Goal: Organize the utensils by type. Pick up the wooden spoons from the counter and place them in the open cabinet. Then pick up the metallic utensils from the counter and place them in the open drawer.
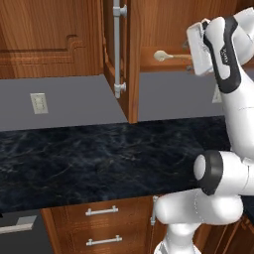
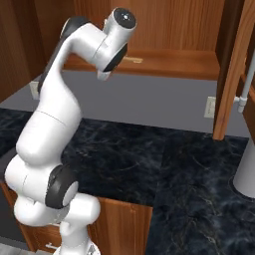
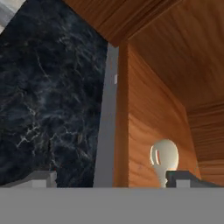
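A pale wooden spoon [image 1: 163, 56] lies on the shelf of the open cabinet [image 1: 149, 67], bowl to the left, handle towards my hand. In the hand view its bowl [image 3: 164, 156] rests on the shelf just above my right fingertip [image 3: 186, 178]. My gripper [image 3: 114, 180] is open, raised at the cabinet's mouth, with nothing between its fingers. From the right base view the spoon's handle [image 2: 133, 60] pokes out past my wrist on the cabinet shelf [image 2: 174, 64]. The metallic utensils and the open drawer are out of view.
The dark marble counter [image 1: 99, 158] runs below the cabinet. The open cabinet door [image 1: 119, 54] hangs left of the shelf, another door [image 2: 234, 69] to the right. Closed drawers [image 1: 101, 212] sit under the counter. A grey cylinder [image 2: 246, 169] stands at the far right.
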{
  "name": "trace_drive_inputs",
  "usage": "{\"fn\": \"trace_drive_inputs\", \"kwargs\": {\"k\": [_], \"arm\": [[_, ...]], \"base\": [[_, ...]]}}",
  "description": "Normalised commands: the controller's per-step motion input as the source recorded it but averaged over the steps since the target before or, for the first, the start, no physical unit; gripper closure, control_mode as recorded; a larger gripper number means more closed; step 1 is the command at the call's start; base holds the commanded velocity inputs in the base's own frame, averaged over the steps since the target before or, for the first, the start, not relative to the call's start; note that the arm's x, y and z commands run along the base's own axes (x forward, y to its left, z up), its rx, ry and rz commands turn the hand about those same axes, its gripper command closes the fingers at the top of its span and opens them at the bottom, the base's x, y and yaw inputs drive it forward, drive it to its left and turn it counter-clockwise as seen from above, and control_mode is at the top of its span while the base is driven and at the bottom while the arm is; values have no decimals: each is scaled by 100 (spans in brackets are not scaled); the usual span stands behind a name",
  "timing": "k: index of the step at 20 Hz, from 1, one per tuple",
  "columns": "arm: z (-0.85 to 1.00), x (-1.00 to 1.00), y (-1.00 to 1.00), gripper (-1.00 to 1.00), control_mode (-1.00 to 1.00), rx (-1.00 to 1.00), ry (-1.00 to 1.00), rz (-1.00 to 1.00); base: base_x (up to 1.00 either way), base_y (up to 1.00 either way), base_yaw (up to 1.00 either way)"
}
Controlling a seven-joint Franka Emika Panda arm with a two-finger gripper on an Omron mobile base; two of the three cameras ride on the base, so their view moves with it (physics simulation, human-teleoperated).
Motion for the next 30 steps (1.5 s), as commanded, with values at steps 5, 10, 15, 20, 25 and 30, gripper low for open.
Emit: {"fn": "trace_drive_inputs", "kwargs": {"k": [5,10,15,20,25,30], "arm": [[-38,-84,15,-100,-100,1,6,-52],[-45,-88,12,-100,-100,4,7,-67],[-45,-74,9,-100,-100,9,7,-79],[-36,-62,-5,-100,-100,27,12,-82],[-28,-56,-35,-100,-100,45,12,-56],[-40,-48,-25,-100,-100,47,0,-33]], "base": [[0,0,0],[0,0,0],[0,0,0],[0,0,0],[0,0,0],[0,0,0]]}}
